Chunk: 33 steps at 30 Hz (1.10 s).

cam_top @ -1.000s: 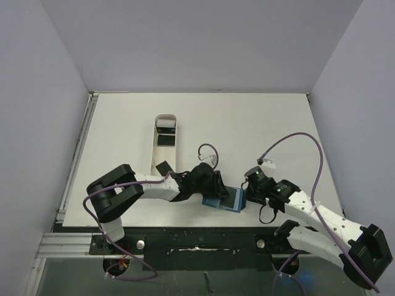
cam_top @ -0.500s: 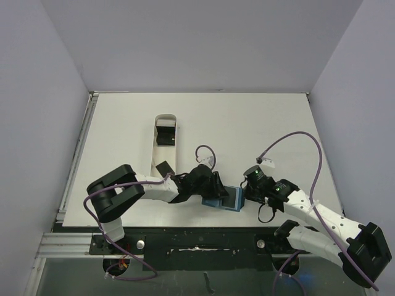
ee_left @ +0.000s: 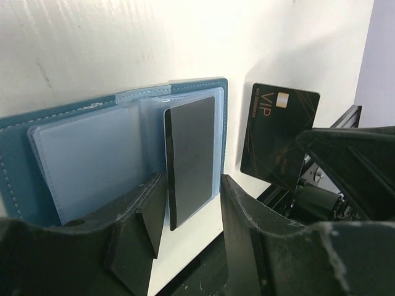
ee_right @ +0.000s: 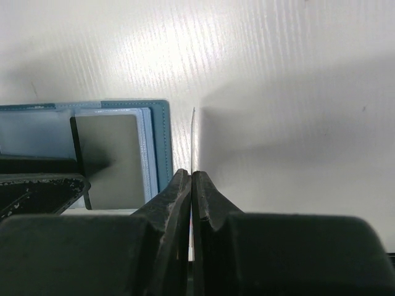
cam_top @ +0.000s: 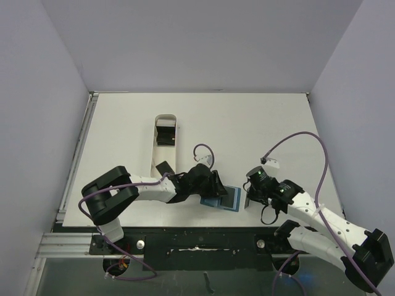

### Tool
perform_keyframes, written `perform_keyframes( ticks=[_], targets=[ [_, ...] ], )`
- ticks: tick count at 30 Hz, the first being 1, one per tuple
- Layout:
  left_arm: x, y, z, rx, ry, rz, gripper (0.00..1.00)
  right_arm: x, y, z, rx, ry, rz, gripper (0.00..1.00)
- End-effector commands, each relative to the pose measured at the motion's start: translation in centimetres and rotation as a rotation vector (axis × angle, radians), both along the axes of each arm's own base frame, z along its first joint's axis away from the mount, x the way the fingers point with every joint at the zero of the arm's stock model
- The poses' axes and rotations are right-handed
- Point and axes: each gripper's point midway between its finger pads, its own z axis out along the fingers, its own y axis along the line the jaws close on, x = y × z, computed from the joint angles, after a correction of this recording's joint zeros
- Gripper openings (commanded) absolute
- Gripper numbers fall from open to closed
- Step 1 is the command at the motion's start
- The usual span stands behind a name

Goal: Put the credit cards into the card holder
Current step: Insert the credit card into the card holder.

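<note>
The teal card holder (ee_left: 74,123) lies open on the table, also in the top view (cam_top: 214,201) and the right wrist view (ee_right: 162,132). One black credit card (ee_left: 190,160) sits partly in its right clear sleeve. Its free end sticks out between the fingers of my left gripper (ee_left: 192,185), which is open, with a gap at the right finger (ee_left: 242,213). My right gripper (ee_right: 192,175) is shut on a second black credit card (ee_left: 281,135), marked VIP. That card stands on edge (ee_right: 194,139) just right of the holder.
A long white tray (cam_top: 154,154) lies behind the left arm, with black cards at its far end (cam_top: 166,134) and another (cam_top: 163,168) at its near end. The table's front edge (cam_top: 197,225) is close to both grippers.
My left gripper's jaws have widened a little off the card in the sleeve. The right gripper has drawn slightly right with its card, away from the holder.
</note>
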Motion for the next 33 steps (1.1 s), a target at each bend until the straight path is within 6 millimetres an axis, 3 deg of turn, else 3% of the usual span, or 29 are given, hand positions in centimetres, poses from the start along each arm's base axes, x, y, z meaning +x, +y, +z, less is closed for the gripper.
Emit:
perform_keyframes(
  ticks=[1, 7, 11, 20, 29, 33],
  targets=[
    [0.0, -2.0, 4.2, -0.118, -0.056, -0.056, 0.39, 1.8, -0.8, 3.1, -0.033, -0.088, -0.061, 0.0],
    [1.0, -0.6, 5.3, -0.066, -0.101, -0.05, 0.41, 2.3, -0.6, 4.7, -0.003, -0.131, -0.062, 0.0],
    [2.1, 1.5, 5.9, 0.001, -0.138, -0.022, 0.41, 2.5, 1.4, 4.7, 0.062, -0.144, 0.029, 0.0],
    [2.5, 6.4, 4.4, 0.239, -0.194, -0.01, 0.41, 2.8, 3.3, 5.4, 0.14, -0.161, 0.076, 0.0],
    [1.8, 7.1, 2.7, 0.321, -0.176, -0.04, 0.43, 4.0, 3.8, 8.2, 0.175, -0.249, 0.079, 0.0],
    [1.4, 7.6, 1.7, 0.345, -0.169, -0.041, 0.42, 3.7, 6.4, 8.3, 0.297, -0.248, 0.148, 0.0]
  ],
)
